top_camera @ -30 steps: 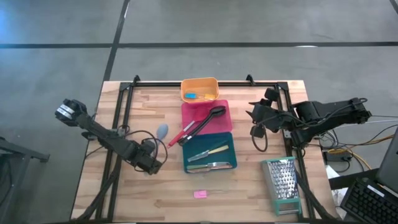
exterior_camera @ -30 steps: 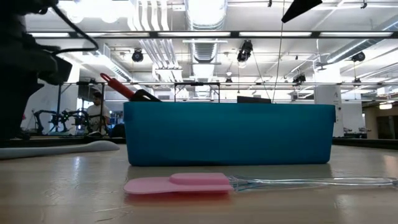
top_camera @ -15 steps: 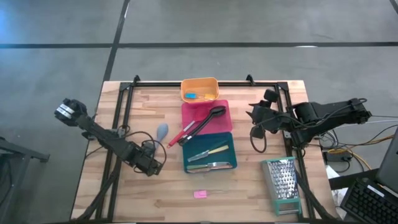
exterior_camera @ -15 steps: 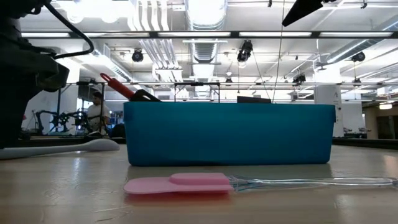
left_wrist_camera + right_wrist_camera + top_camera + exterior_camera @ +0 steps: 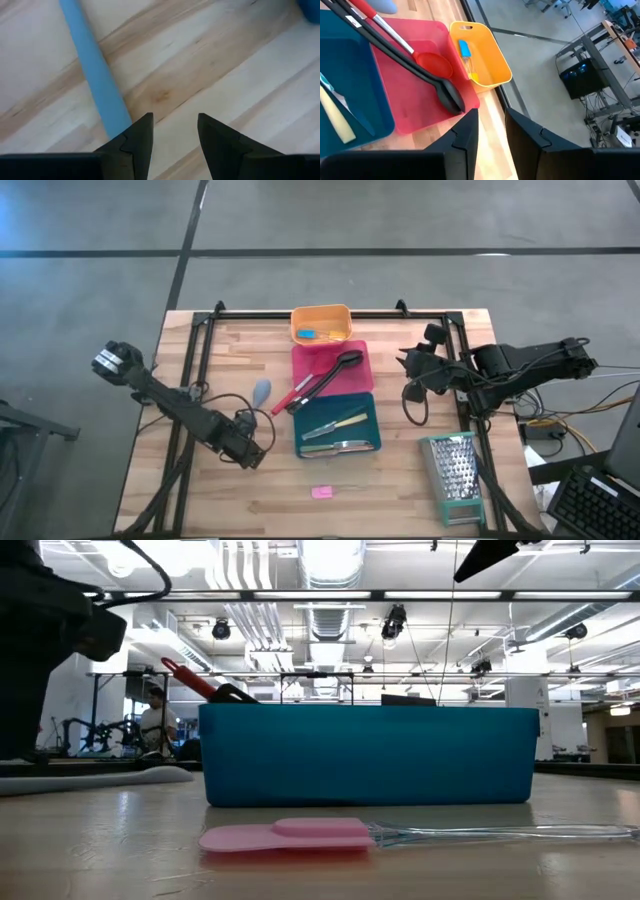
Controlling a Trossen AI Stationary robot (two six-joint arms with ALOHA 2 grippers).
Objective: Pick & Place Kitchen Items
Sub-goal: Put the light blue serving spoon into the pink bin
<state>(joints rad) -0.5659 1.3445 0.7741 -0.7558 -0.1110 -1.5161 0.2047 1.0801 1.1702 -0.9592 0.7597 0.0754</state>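
**— Which claw is working, and what is it after?**

— My left gripper [image 5: 250, 452]. It hangs low over the wooden table [image 5: 200, 500], left of centre in the high view. It is after the grey-blue plastic spoon [image 5: 260, 391], which lies flat on the boards just left of the teal rectangular tray [image 5: 376, 420]. In the low view the spoon is the pale strip at the left edge [image 5: 100, 778].

**— Are you holding it?**

— No. My fingers stand apart with only bare wood between them. In my left wrist view the spoon's straight blue handle [image 5: 92, 70] runs beside one fingertip [image 5: 142, 131], outside the gap.

**— How do you expect it to handle?**

— I judge it light, stiff and smooth, so it may slide or spin if I nudge it. It lies low on the table, so my fingertips will need to come almost onto the wood. I would straddle the handle across its width, near the middle rather than at the rounded bowl. That way the weight hangs evenly and the spoon does not tip.

**— And the other arm?**

— My right gripper [image 5: 408, 363] waits in the air at the right of the high view, beside the pink tray [image 5: 362, 380]. Its fingers are close together with a narrow gap, and nothing is in them.
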